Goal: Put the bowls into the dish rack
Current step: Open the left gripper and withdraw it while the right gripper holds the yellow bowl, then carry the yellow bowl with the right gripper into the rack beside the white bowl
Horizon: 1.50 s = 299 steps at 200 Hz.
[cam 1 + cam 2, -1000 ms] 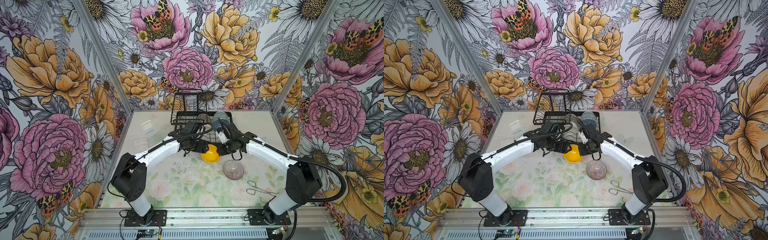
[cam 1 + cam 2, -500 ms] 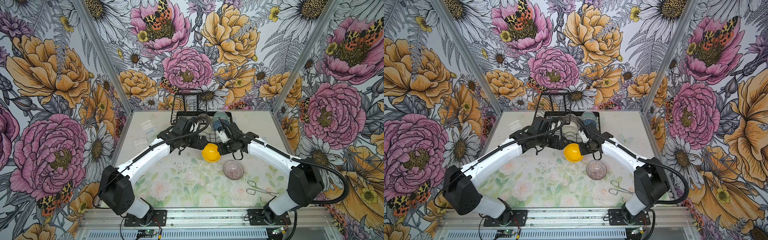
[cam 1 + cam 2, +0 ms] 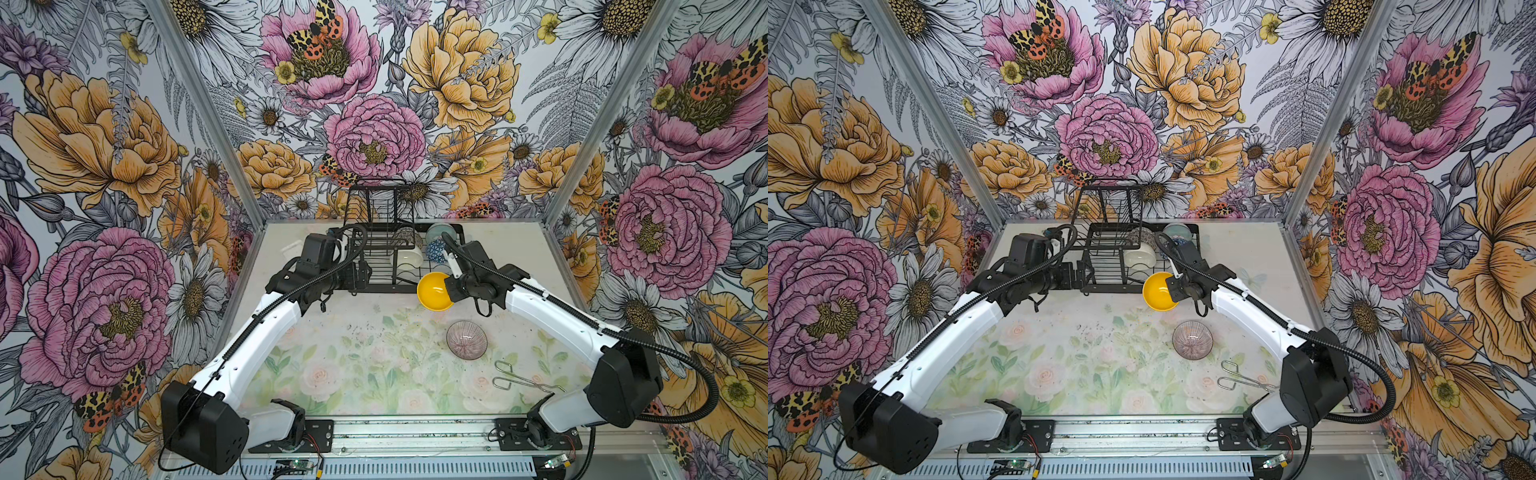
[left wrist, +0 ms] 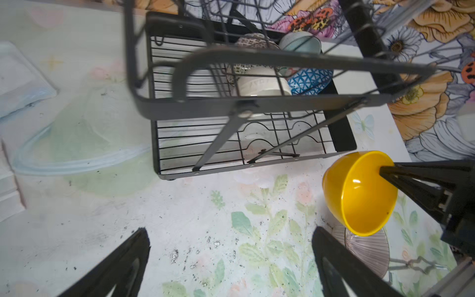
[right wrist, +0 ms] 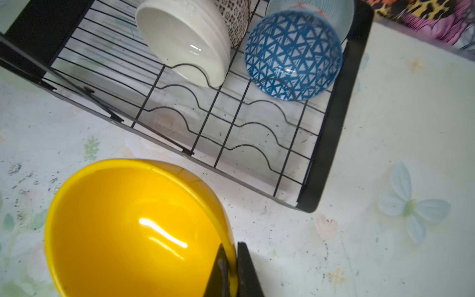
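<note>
Right gripper (image 5: 231, 247) of mine is pressed together on the rim of the yellow bowl (image 5: 133, 231), one finger inside and one outside the wall. I hold that bowl off the table (image 3: 365, 374), roughly upright with its mouth facing mostly up, just in front of the near right corner of the dish rack (image 5: 331, 128) and outside it.

My left gripper (image 4: 228, 236) has its jaws spread wide with nothing between them. In a top view it sits by the near left corner of the rack; whether it touches the wire I cannot tell.

Four bowls stand on edge in the rack's lower base, toward its right end. The cream bowl (image 5: 185, 43) leans in the wire slots with the black-and-white mosaic bowl (image 5: 236, 18) just behind it. The blue triangle-patterned bowl (image 5: 293, 56) stands beside the cream one, and the pale teal bowl (image 5: 341, 15) is behind the blue.

The mauve bowl (image 3: 466, 338) sits upright on the table, apart from the rack and nearer my right arm's base. Metal tongs (image 3: 523, 378) lie on the table beyond it, closer to the front edge.
</note>
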Tool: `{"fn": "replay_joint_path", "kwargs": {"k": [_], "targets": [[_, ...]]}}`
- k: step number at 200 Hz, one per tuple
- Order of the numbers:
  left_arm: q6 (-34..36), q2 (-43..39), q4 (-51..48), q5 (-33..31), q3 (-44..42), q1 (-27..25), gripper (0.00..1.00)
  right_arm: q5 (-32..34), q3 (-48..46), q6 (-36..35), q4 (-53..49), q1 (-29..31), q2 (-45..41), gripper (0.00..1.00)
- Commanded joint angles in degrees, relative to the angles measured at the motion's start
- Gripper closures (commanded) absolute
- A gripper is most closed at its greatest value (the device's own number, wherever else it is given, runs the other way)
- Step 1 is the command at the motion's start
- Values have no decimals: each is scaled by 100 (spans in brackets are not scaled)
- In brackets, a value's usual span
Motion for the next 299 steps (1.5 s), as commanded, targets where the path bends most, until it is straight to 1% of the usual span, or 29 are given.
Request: {"fn": "replay_joint_path", "kwargs": {"k": [1, 24, 58, 84, 102, 143, 171, 203, 228, 261, 299], "targets": [[-199, -183, -66, -119, -193, 495, 1, 746, -97, -571, 1283, -10, -346, 100], [-239, -51, -63, 16, -318, 908, 1, 966, -652, -1180, 2754, 33, -473, 100], [-226, 270, 30, -29, -376, 1044, 1, 1098, -1294, -2096, 4643, 174, -335, 100], [-286, 451, 224, 135, -495, 1162, 1, 1249, -1483, -2655, 5440, 361, -67, 100], [-322, 539, 343, 230, -535, 1200, 1, 1501, -1658, -3047, 6193, 513, 143, 100], [-361, 639, 458, 325, -578, 1199, 1, 2204, -1911, -4223, 7914, 885, 817, 100], [-389, 591, 506, 343, -654, 1198, 1, 2517, -2014, -4768, 8901, 1038, 1234, 100], [-390, 565, 522, 356, -702, 1191, 1, 2661, -2028, -5280, 9638, 1140, 1680, 100], [-392, 546, 541, 349, -754, 1198, 1, 2700, -2002, -5584, 10000, 1167, 1958, 100], [-415, 504, 592, 365, -816, 1200, 1, 2619, -1999, -5834, 10085, 1175, 2115, 100], [-423, 495, 632, 391, -887, 1199, 1, 2357, -2067, -5891, 9982, 1167, 2188, 100]]}}
